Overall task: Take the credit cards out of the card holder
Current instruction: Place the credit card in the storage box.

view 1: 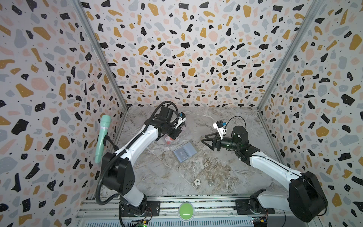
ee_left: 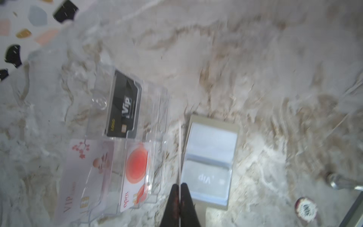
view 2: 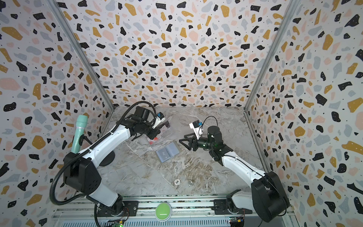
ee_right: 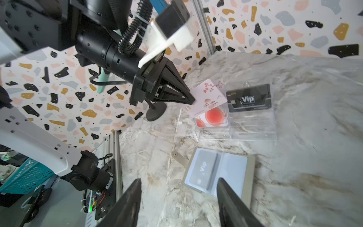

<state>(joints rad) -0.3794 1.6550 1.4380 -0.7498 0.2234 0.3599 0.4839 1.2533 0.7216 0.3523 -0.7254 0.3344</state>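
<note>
Card holder (view 1: 185, 151) lies open flat at mid-desk (view 1: 225, 173), pale inside up, its edges skewed to the desk's edges. A grey Vip card (ee_left: 206, 178) sits in its left pocket. The right pocket shows only pale blue-grey.

Clear tray (ee_right: 253, 127) lies just far-left of the card holder, with a narrow strip of bare marble between their edges. Lying in the tray are a black VIP card (ee_left: 123, 106), a red-circle card (ee_left: 135, 171) and a flat blossom card (ee_left: 84, 173).

Left gripper (ee_left: 179, 185): jaws pressed together on a raised blossom card (ee_right: 208, 98). In the left wrist view it is edge-on, a thin white line. In the right wrist view it is broadside, held off the desk above the tray by the red-circle card.

Right gripper (view 1: 204, 138): fingers spread, nothing between them. It hovers just right of the card holder with its tips pointing left, apart from it.

Open room: bare marble runs right of and beyond the card holder to the walls. On the near side a poker chip (view 1: 197, 182) and a small round metal piece (view 1: 211, 183) lie close together, well apart from the card holder. The left arm spans the desk's left side, and a teal microphone (view 1: 102, 137) stands by the left wall.
</note>
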